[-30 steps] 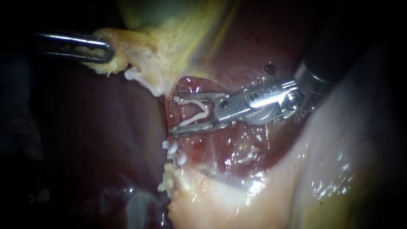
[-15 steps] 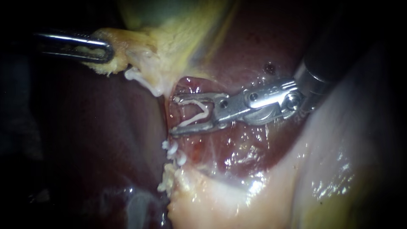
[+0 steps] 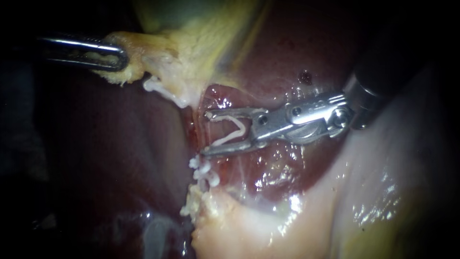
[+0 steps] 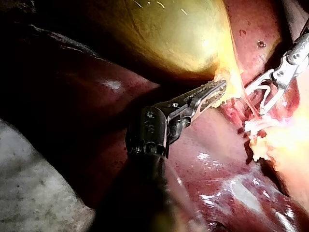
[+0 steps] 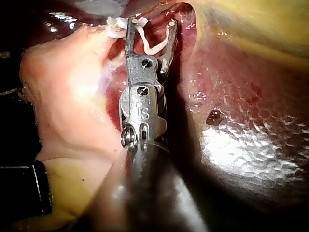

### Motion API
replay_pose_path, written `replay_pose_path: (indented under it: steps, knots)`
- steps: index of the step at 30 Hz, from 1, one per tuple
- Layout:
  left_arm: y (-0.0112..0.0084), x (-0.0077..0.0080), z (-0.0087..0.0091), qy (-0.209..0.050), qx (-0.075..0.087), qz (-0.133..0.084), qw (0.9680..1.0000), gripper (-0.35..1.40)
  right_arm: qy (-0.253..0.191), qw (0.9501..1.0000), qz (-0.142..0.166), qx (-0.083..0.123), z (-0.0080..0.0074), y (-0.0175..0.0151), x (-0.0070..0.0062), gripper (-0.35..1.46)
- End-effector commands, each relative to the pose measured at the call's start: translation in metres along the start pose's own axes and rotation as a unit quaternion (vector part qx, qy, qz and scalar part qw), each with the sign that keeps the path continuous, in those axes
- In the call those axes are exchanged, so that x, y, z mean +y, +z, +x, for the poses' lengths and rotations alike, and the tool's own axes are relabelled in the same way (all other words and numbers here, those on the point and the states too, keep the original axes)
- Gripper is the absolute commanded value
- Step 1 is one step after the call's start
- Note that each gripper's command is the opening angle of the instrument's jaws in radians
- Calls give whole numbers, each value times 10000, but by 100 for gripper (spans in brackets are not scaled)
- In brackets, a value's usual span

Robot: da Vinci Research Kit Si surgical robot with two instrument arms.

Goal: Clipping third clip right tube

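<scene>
Between the right instrument's (image 3: 207, 134) wide jaws, white clip (image 3: 241, 128) gripped lengthwise, mouth toward their tips, left instrument (image 3: 120, 57) clamping gallbladder (image 3: 191, 43).

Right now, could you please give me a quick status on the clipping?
Left instrument shut on yellowish tissue. Right instrument holds the open clip, not yet squeezed shut. Placed clips just beside its lower jaw; nothing blocking.

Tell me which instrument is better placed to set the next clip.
Right. The right instrument holds an open white clip in its jaws, close to the clips already placed. The left instrument is apart, its jaws shut on the gallbladder's edge.
</scene>
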Motion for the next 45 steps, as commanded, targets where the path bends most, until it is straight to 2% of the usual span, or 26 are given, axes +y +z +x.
replay_pose_path:
  steps: [1, 19, 34, 45]
  knots:
    - [0, 0, 0, -1, 0, -1, 10000, -35, 7, 10000, 5, 23, 0, -2, -1, 48]
    - [0, 0, 0, -1, 0, -1, 10000, -35, 357, 9991, 117, 181, 17, -21, -14, 49]
    - [0, 0, 0, -1, 0, 0, 10000, -35, 450, 9987, 135, 185, 18, -17, -13, 49]
    - [0, 0, 0, -1, 0, 0, 10000, -35, 576, 9981, 141, 192, 20, 1, -5, 49]
